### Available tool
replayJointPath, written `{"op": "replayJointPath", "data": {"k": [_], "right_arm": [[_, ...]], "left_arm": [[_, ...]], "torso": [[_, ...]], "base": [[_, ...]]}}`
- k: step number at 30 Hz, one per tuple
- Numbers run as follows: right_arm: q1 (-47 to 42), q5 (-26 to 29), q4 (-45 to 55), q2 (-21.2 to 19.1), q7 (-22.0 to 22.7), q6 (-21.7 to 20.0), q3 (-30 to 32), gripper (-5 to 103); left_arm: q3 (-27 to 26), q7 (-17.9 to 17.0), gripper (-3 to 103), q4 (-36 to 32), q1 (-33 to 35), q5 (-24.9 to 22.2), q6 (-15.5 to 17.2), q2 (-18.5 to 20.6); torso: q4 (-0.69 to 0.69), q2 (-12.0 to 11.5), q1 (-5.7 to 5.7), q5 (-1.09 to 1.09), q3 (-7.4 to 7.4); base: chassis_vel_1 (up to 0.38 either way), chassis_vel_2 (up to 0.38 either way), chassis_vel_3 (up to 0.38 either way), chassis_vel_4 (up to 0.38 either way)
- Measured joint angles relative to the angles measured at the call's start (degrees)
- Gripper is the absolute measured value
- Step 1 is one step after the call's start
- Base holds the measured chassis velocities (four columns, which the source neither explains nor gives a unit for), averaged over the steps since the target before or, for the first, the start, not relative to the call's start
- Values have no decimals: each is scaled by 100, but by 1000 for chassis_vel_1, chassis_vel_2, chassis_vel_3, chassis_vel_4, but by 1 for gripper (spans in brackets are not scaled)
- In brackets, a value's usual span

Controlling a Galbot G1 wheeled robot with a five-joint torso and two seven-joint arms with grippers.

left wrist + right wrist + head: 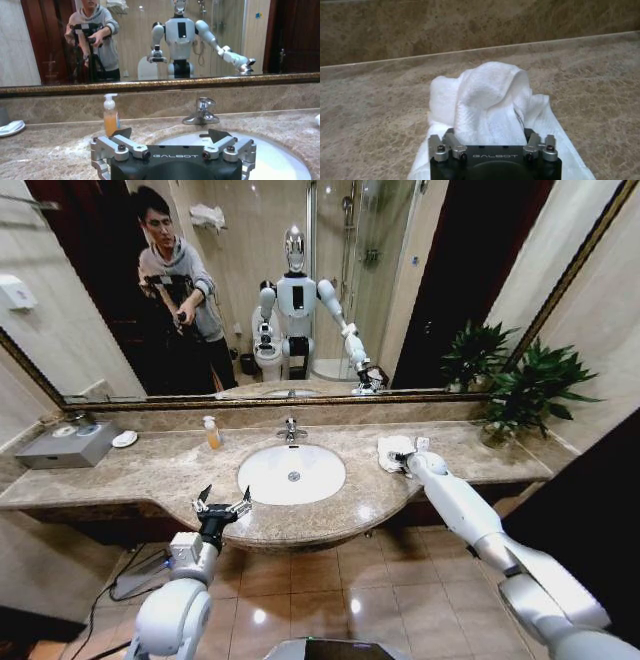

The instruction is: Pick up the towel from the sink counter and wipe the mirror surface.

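Now the right gripper [490,140] has its fingers open around the bunched white towel [487,101], which lies on the counter [160,470] right of the basin [291,473]. Opposite, the left gripper [222,506] hangs with fingers spread, holding nothing, over the counter's front edge, facing the mirror [420,290].

Nubby white terry towel [490,101] on glossy speckled marble counter [375,112]

Your head view looks down over the whole sink counter [150,470] toward the mirror surface [330,280]; your left wrist view faces both low, near; your right wrist view hugs the towel [490,101].
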Motion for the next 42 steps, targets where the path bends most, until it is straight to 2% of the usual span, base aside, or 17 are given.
{"op": "replayJointPath", "data": {"k": [1, 3, 4, 7, 9, 11, 12, 16, 26, 31, 33, 36, 38, 40, 42], "right_arm": [[0, 0, 0, 0, 0, 0, 0, 75], [-45, -28, 41, 4, -26, 4, -17, 64], [-45, -28, 41, 4, -26, 4, -17, 64], [-98, -28, 105, 4, -60, 8, -20, 47], [-113, -22, 126, 2, -67, 18, -20, 47], [-161, 33, 229, -17, -63, 20, -20, 37], [-161, 33, 229, -17, -63, 20, -20, 37], [-267, 216, 479, -52, 14, 18, -19, 19], [-429, 420, 814, -71, 158, 5, 28, 18], [-682, 611, 1429, -177, 210, 37, 377, 18], [-796, 628, 1748, -250, 214, 153, 550, 18], [-1227, 359, 2917, -587, 150, 674, 976, 18], [-1274, 333, 3042, -625, 144, 721, 1022, 18], [-1544, 223, 3870, -777, 160, 990, 1352, 18], [-1582, 204, 4004, -787, 171, 1032, 1413, 18]], "left_arm": [[0, 0, 100, 0, 0, 0, 0, 0], [0, 0, 100, 0, 0, 0, 0, 0], [0, 0, 100, 0, 0, 0, 0, 0], [0, 0, 100, 0, 0, 0, 0, 0], [0, 0, 100, 0, 0, 0, 0, 0], [0, 0, 100, 0, 0, 0, 0, 0], [0, 0, 100, 0, 0, 0, 0, 0], [0, 0, 100, 0, -1, 0, 0, 0], [0, 0, 100, 0, 0, 0, 0, 0], [0, 0, 100, 0, 0, 0, 0, 0], [0, 0, 100, 0, 0, 0, 0, 0], [0, 0, 100, 0, 0, 0, 0, 0], [0, 0, 100, 0, -1, 0, 0, 0], [0, 0, 100, 0, 0, 0, 0, 0], [0, 0, 100, 0, -1, 0, 0, 0]], "torso": [[0, 0, 0, 0, 0], [1, 1, 0, 0, 0], [1, 1, 0, 0, 0], [2, 0, 0, 0, 0], [3, 0, 0, 0, 1], [1, -1, 1, 2, 3], [1, -1, 1, 2, 3], [-2, -3, 3, 5, 4], [1, -3, 2, 6, 4], [5, -6, 5, 16, 7], [5, -6, 5, 9, 7], [0, -5, 1, 8, 4], [0, -4, 1, 7, 4], [-2, -3, 0, 6, 3], [-1, -3, 0, 6, 3]], "base": [[0, 0, 0, 0], [0, 0, 0, 0], [0, 0, 0, 0], [0, 0, 0, 0], [0, 0, 0, 0], [0, 0, 0, 0], [0, 0, 0, 0], [0, 0, 0, 0], [0, 0, 0, 0], [0, 0, 0, 0], [0, 0, 0, 0], [0, 0, 0, 0], [0, 0, 0, 0], [0, 0, 0, 0], [0, 0, 0, 0]]}}
